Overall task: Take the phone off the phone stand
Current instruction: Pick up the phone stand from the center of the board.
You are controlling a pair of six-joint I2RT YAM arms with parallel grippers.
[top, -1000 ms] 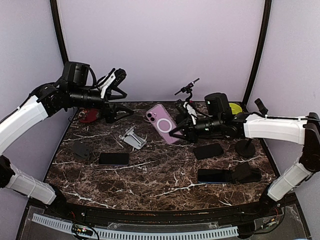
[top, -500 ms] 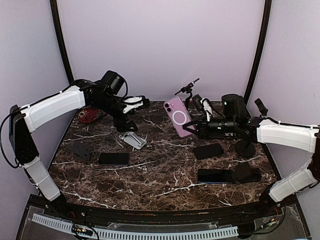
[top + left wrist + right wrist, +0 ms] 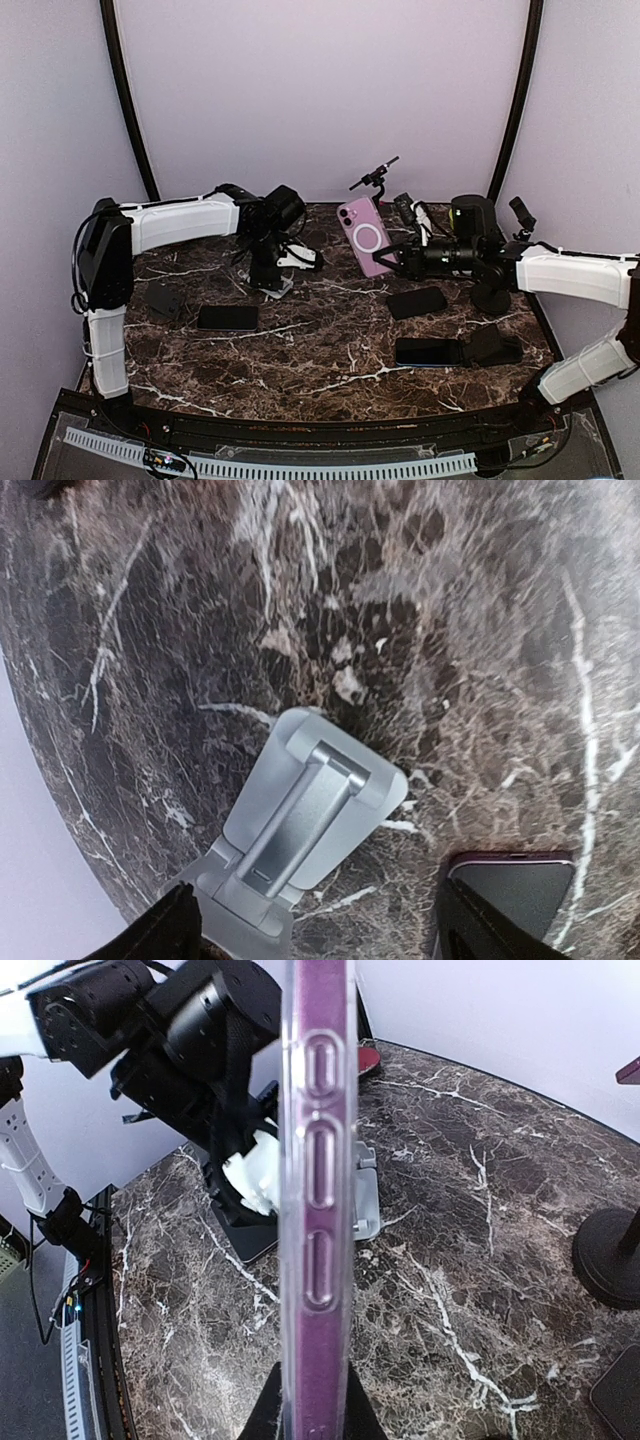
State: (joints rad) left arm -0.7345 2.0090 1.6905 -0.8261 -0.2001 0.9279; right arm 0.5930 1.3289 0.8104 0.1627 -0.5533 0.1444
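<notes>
The purple phone in a clear case (image 3: 364,237) is held off the table, away from the stand, its back with the white ring facing the top camera. My right gripper (image 3: 398,254) is shut on its lower end; the right wrist view shows the phone edge-on (image 3: 318,1210) between my right gripper's (image 3: 315,1422) black fingers. The grey metal phone stand (image 3: 268,281) lies empty on the marble at the back left. My left gripper (image 3: 278,266) hangs just above it, open. In the left wrist view the stand (image 3: 300,820) lies between the fingertips (image 3: 165,932) of my left gripper (image 3: 320,935).
A black phone (image 3: 227,317) lies near the stand and also shows in the left wrist view (image 3: 510,880). A dark grey stand (image 3: 162,298) sits at the left. At the right are another black phone (image 3: 417,302), a phone on a black stand (image 3: 428,351) and a round black base (image 3: 490,295).
My left arm swung right and down until its gripper came over the grey stand. My right gripper carried the purple phone to the right and slightly up.
</notes>
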